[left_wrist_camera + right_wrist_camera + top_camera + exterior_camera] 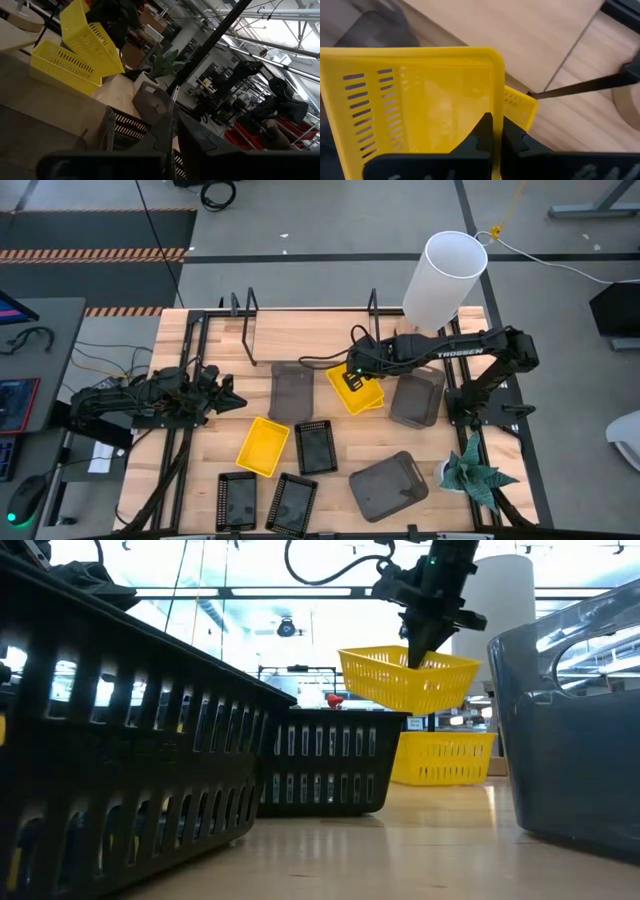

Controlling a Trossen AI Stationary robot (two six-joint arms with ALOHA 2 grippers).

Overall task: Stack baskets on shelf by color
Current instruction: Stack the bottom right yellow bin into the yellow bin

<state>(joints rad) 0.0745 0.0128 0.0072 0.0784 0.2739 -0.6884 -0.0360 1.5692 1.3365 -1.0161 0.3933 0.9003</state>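
My right gripper [350,377] hangs over the table's middle, shut on a yellow basket [360,397] that it holds in the air [410,680]. A second yellow basket [445,760] sits on the table right under it [520,107]. A third yellow basket [263,446] lies nearer the front. Three dark grey baskets [292,390] [418,395] [390,485] and three black perforated ones [316,446] [237,500] [292,503] rest on the table. The shelf [245,310] stands at the far edge. My left gripper [232,395] waits shut at the left, touching nothing. My right gripper holds the yellow basket by a side wall at its rim [495,107]. One finger [480,135] is inside the basket and one outside, coming from above and pointing down. The basket is lifted clear and hangs tilted below the fingers, above the second yellow basket.
A tall white cylinder [445,275] stands at the far right by the shelf. A small potted plant [470,475] sits at the near right corner. Bare wood shows on the far side of the table, in front of the shelf [310,335].
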